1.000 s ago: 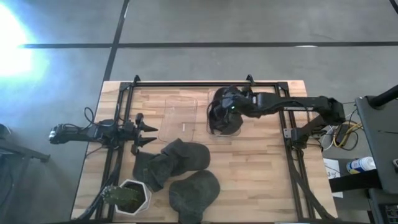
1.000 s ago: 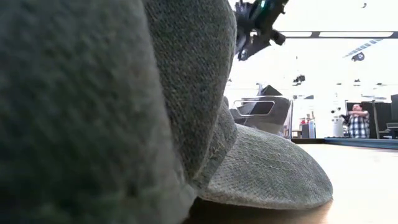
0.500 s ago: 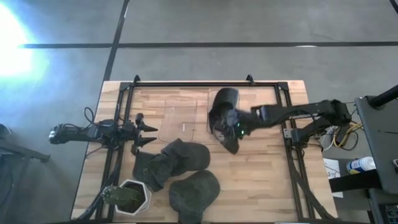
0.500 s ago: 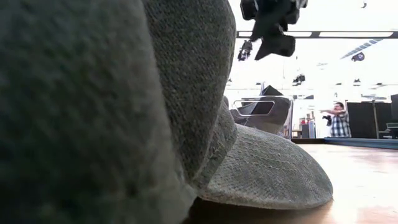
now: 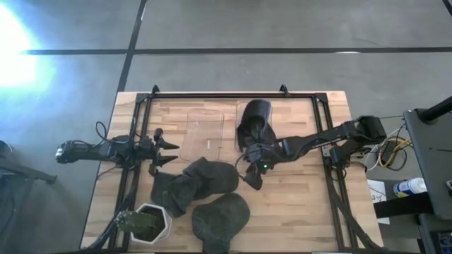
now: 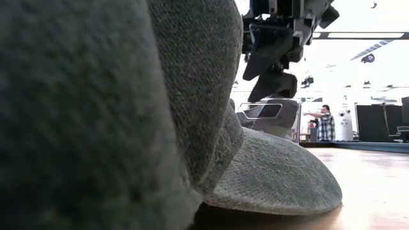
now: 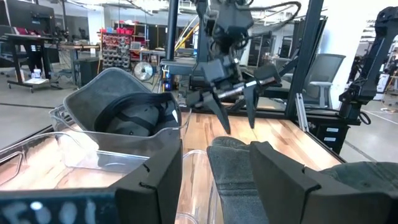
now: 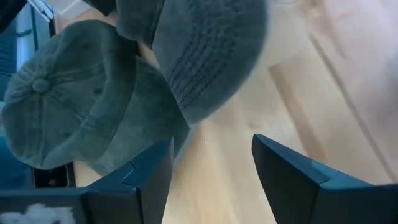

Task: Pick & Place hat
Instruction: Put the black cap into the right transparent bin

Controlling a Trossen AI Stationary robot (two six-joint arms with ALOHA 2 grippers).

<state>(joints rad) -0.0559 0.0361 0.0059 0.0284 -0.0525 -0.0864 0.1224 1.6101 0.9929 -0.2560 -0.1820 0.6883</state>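
The right gripper (image 5: 248,176) is held above the wooden slat table (image 5: 296,212), its two dark fingers (image 7: 219,115) spread apart with nothing between them, as is seen in the left wrist view and the right wrist view. It is positioned just beside the edge of a pile of grey-green fabric caps (image 5: 205,178), with a second grey-green cap (image 5: 222,216) lying nearer the table's front edge. Behind the gripper, a dark cap (image 5: 254,121) is seen resting in the right-hand one of two clear plastic bins (image 5: 242,144); the other clear bin (image 5: 202,132) stands just beside it. The left gripper (image 5: 169,152) is parked at the table's left side, its fingers likewise apart and holding nothing. A small potted plant in a white pot (image 5: 146,223) stands at the front left corner.
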